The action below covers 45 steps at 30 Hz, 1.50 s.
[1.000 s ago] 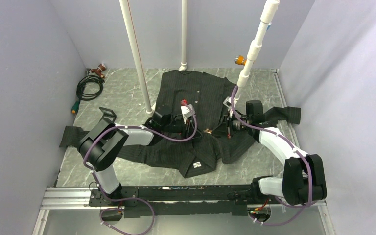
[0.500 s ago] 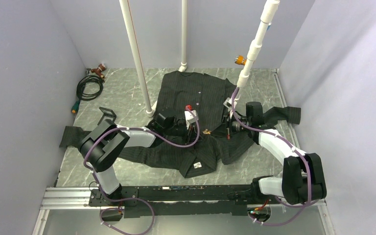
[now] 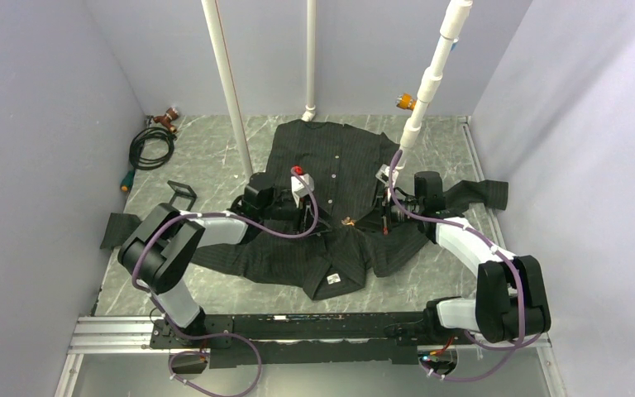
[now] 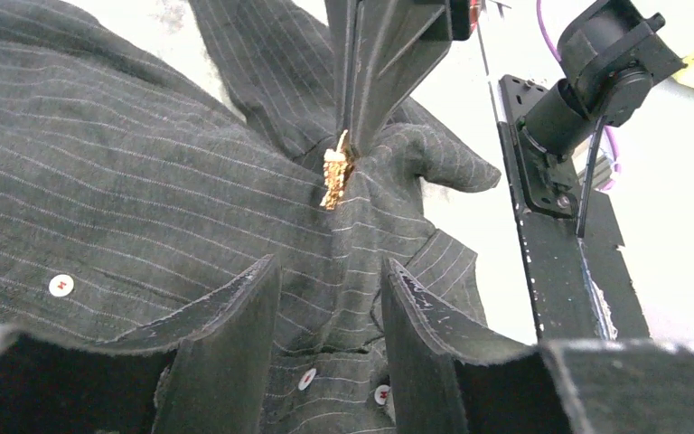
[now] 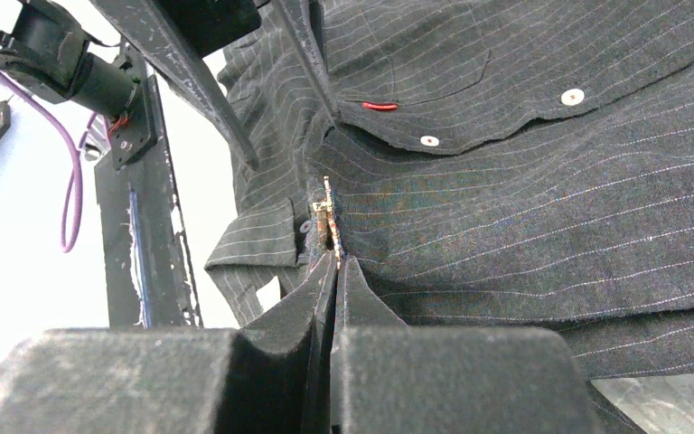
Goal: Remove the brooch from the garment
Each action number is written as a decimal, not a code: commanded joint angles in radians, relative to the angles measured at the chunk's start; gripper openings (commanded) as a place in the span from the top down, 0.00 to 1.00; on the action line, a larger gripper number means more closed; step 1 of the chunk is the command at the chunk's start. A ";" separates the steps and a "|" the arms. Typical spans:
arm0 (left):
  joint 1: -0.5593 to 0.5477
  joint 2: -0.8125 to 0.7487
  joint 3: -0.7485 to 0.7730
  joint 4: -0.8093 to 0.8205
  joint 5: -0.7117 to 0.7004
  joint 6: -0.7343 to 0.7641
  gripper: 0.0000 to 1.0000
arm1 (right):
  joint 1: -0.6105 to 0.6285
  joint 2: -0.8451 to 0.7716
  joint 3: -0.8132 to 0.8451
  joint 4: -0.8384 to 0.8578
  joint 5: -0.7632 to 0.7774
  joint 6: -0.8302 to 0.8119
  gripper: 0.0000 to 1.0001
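The garment [image 3: 339, 157], a black pinstriped shirt, lies spread on the table. The brooch [image 3: 349, 221] glints gold on a raised fold near the shirt's middle. My right gripper [image 3: 365, 221] is shut on the brooch's edge. In the right wrist view its tips [image 5: 336, 262] meet just below the brooch [image 5: 327, 217]. My left gripper [image 3: 316, 217] is open and empty, a short way left of the brooch. In the left wrist view its fingers [image 4: 257, 289] straddle bare fabric [image 4: 145, 181], with the brooch [image 4: 334, 176] ahead of them.
Three white poles [image 3: 231, 99] stand at the back of the shirt. A black cable coil [image 3: 150, 149] lies at the back left. A metal rail [image 3: 298, 327] runs along the near edge. The shirt's red tag [image 5: 379, 106] and white buttons [image 5: 572, 96] sit near the brooch.
My left gripper has drawn back to the left, away from the brooch. My right gripper has stayed at the brooch, still shut.
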 commanded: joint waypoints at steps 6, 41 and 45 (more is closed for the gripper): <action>-0.023 0.042 0.051 0.168 0.041 -0.102 0.53 | 0.014 -0.007 0.005 0.050 -0.055 -0.036 1.00; -0.055 0.146 0.141 0.111 0.132 -0.113 1.00 | 0.018 -0.011 0.073 -0.132 -0.079 -0.188 0.81; -0.062 0.104 0.155 -0.059 0.139 0.051 1.00 | 0.018 -0.011 0.136 -0.300 -0.054 -0.360 0.71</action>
